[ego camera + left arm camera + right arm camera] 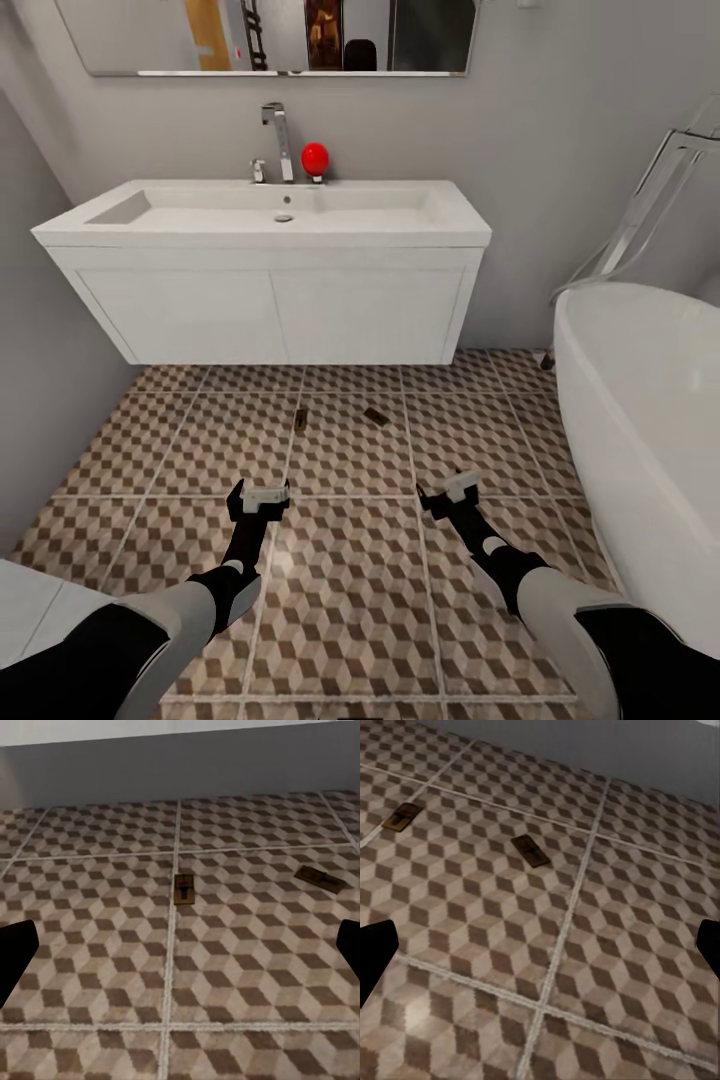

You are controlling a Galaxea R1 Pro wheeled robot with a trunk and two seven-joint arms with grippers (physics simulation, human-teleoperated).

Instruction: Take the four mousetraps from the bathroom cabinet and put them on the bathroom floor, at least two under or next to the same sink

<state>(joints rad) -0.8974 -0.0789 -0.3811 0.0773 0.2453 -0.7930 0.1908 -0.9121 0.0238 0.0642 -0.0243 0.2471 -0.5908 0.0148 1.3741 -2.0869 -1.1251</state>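
Two mousetraps lie flat on the bathroom floor [340,590] in front of the bathroom sink [270,215]: one mousetrap [300,420] [184,888] [402,817] to the left, another mousetrap [375,415] [320,878] [530,850] to its right. Both sit just forward of the white vanity's front edge. My left gripper [259,496] [180,952] hangs open above the tiles, short of the left trap. My right gripper [449,490] [540,952] is open too, short of the right trap. Neither holds anything. The cabinet is in view.
A white bathtub [650,420] fills the right side, with a chrome floor faucet [640,210] behind it. On the basin rim stand a chrome faucet [277,140] and a red round object [314,158]. A mirror [270,35] hangs above. A grey wall closes the left.
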